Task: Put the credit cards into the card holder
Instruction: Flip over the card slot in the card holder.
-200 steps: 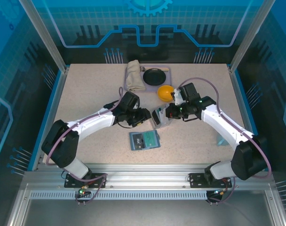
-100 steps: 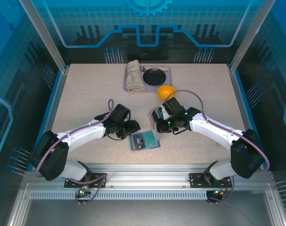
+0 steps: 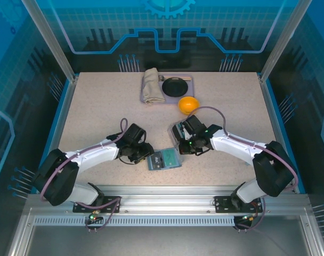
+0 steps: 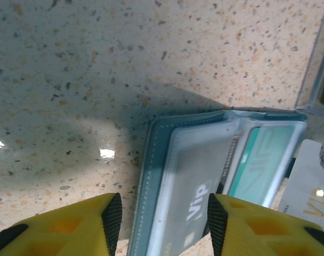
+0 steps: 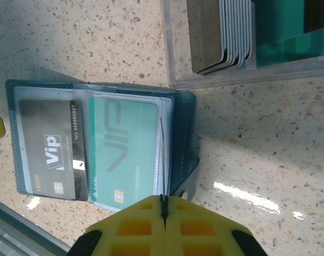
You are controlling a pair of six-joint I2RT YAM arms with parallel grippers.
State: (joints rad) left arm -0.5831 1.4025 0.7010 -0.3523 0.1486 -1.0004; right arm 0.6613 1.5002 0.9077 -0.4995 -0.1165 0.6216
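The slate-blue card holder (image 3: pixel 163 159) lies open on the table. In the right wrist view it (image 5: pixel 179 114) shows a dark Vip card (image 5: pixel 50 154) and a green card (image 5: pixel 124 152) in clear pockets. My right gripper (image 5: pixel 163 201) is shut on a thin pale card (image 5: pixel 161 160) held edge-on over the holder's right half. The same card shows its face (image 4: pixel 311 186) in the left wrist view. My left gripper (image 4: pixel 164 218) is open, its fingers astride the holder's left edge (image 4: pixel 151 176). From above, the left gripper (image 3: pixel 146 152) and right gripper (image 3: pixel 184 145) flank the holder.
A clear case (image 5: pixel 220 37) with several more cards stands just behind the holder, also visible from above (image 3: pixel 178 131). An orange bowl (image 3: pixel 188 104) lies behind it. At the back sit a tray (image 3: pixel 191 77) with a dark disc and a beige cloth (image 3: pixel 151 86).
Both arms have drawn in toward the open holder. The right gripper came down from the clear case with the card. The left gripper moved nearer, to the holder's left edge.
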